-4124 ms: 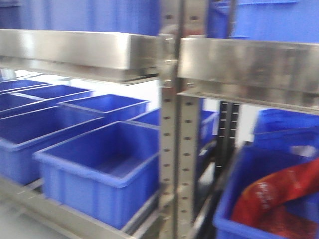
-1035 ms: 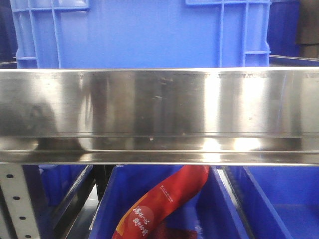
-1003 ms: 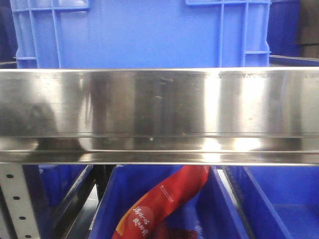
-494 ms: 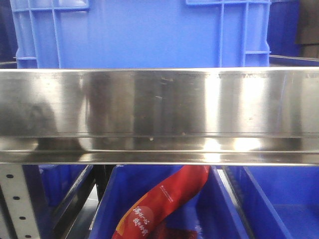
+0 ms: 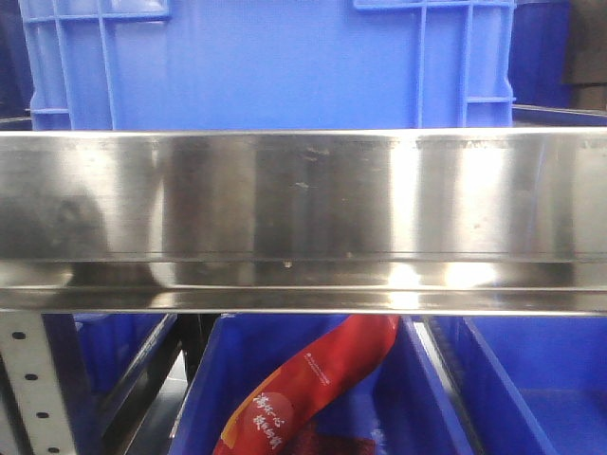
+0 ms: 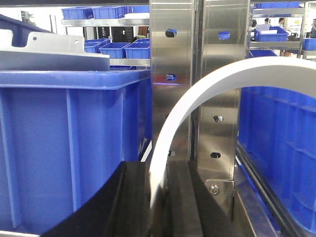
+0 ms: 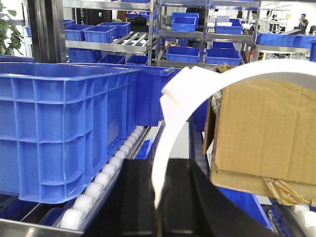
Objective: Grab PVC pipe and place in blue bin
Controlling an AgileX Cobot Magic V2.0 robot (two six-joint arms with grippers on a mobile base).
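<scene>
Sitting on the steel shelf [image 5: 303,218], a blue bin [image 5: 275,62] fills the top of the front view, with a red packet [image 5: 313,384] lying below. The left end effector [image 6: 158,207] and right end effector [image 7: 158,207] show only dark bodies, so I cannot tell whether they are apart or together.

1. In the front view we count one large blue crate [image 5: 266,66] in the upper half of the frame and one steel shelf beam [image 5: 303,218] across the middle.
2. Below that beam we count three blue bins [image 5: 237,351] [image 5: 531,379], one red bag [image 5: 313,379] and one perforated upright [image 5: 28,389] at the lower left.
3. In the left wrist view we count two perforated steel posts [image 6: 170,74] [image 6: 224,74] at the centre, two near blue tubs [image 6: 64,148] [image 6: 281,138] and one white curved strip [image 6: 168,133].
4. In the right wrist view we count two near blue crates [image 7: 64,128] [image 7: 153,94] at the left, one cardboard box [image 7: 266,128] at the right, one white arc [image 7: 168,143] and one plant [image 7: 10,29] at the upper left.
5. The small bins far back are too many and too small for us to count.
</scene>
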